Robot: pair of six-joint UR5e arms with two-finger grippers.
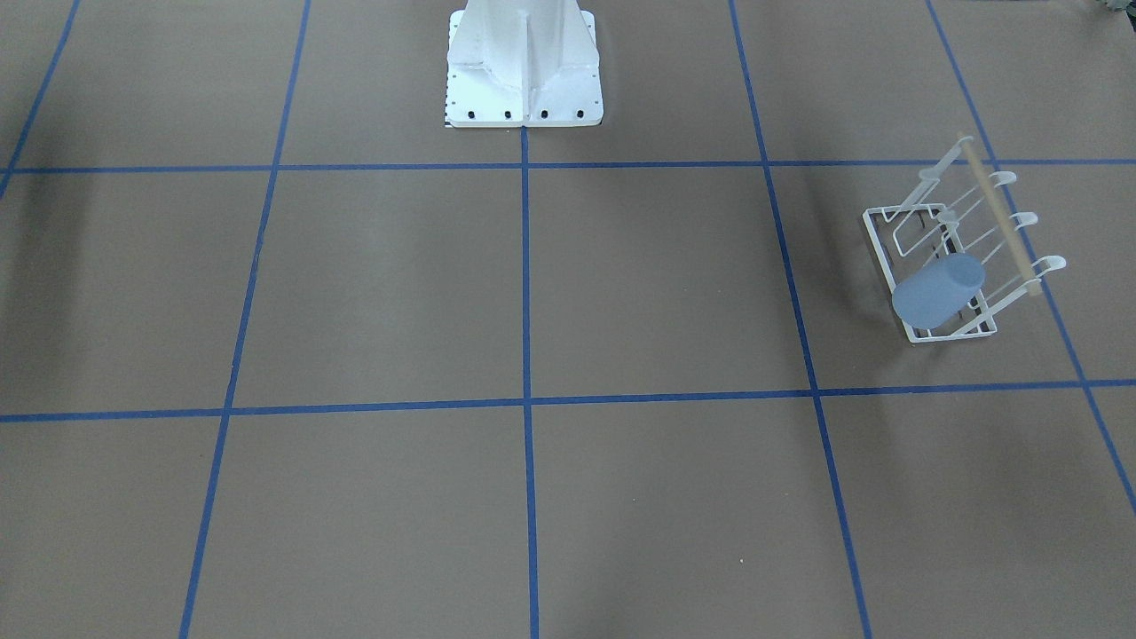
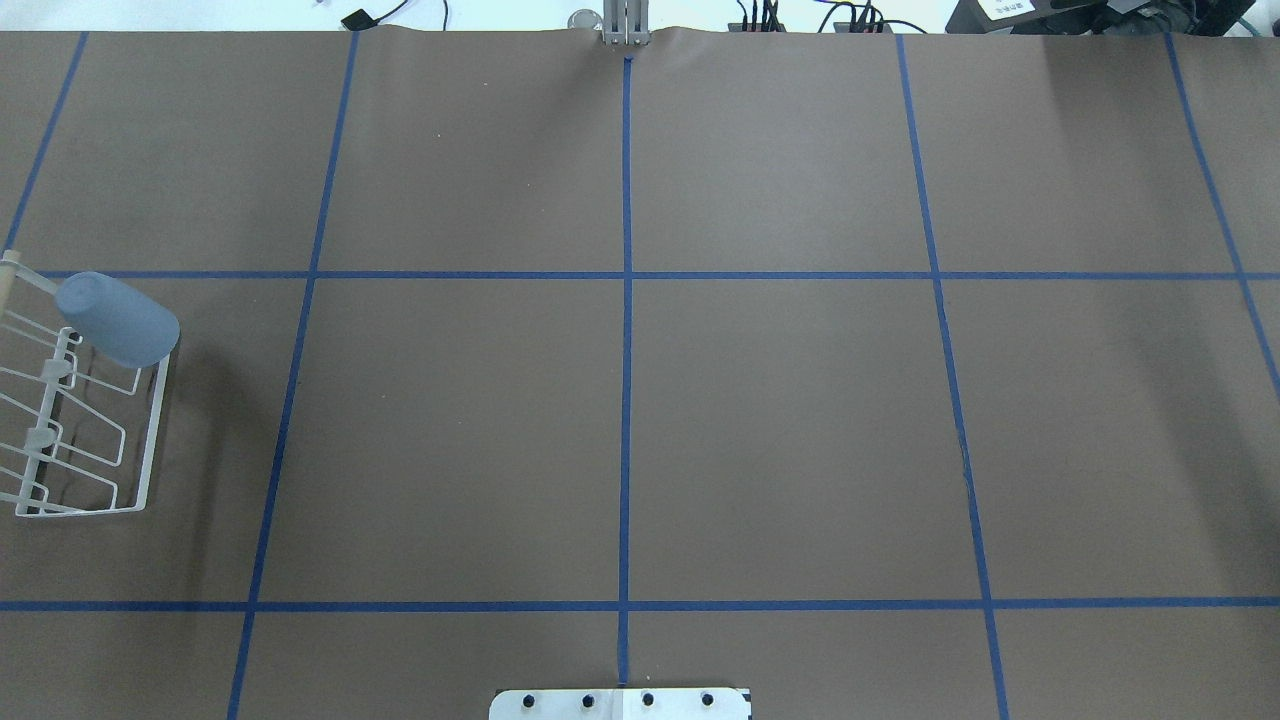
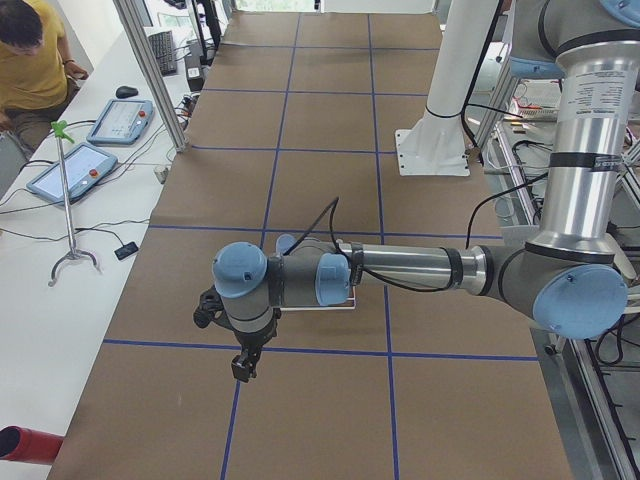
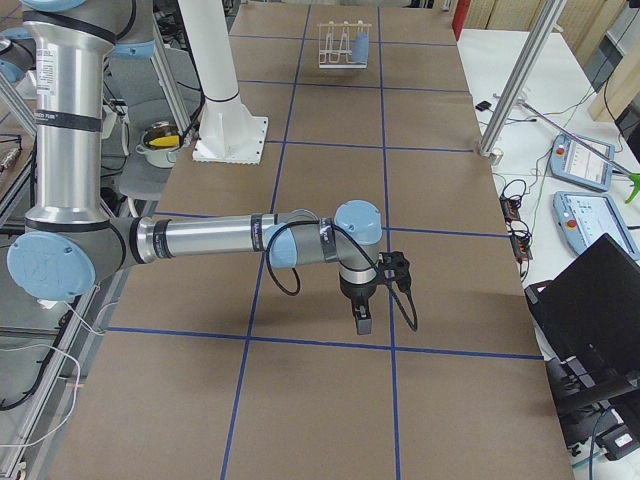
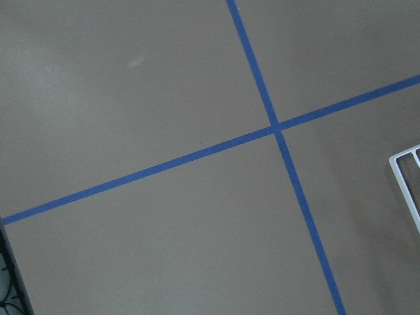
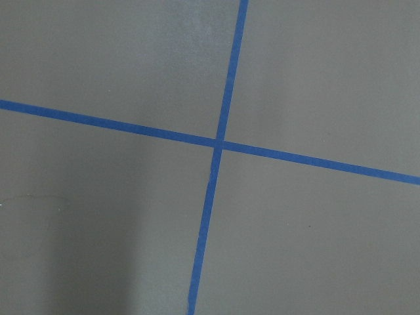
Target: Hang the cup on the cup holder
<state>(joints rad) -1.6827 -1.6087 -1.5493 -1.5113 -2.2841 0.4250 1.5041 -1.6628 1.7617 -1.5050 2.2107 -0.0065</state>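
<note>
The light blue cup (image 1: 936, 291) sits tilted, mouth down, over a slanted prong of the white wire cup holder (image 1: 1001, 222), at the rack's end nearest the operators' side. In the overhead view the cup (image 2: 118, 318) and holder (image 2: 156, 430) are at the table's far left. They show small in the exterior right view, cup (image 4: 361, 45) on holder (image 4: 335, 45). A corner of the holder (image 5: 407, 177) shows in the left wrist view. My left gripper (image 3: 243, 368) and right gripper (image 4: 362, 322) hang above bare table, away from the rack; I cannot tell whether they are open or shut.
The robot's white pedestal (image 1: 524, 62) stands at the table's middle back edge. Blue tape lines (image 2: 626, 400) grid the brown table. An operator (image 3: 25, 60) and teach pendants (image 3: 118, 120) are beside the table; a laptop (image 4: 600, 300) lies off its other side.
</note>
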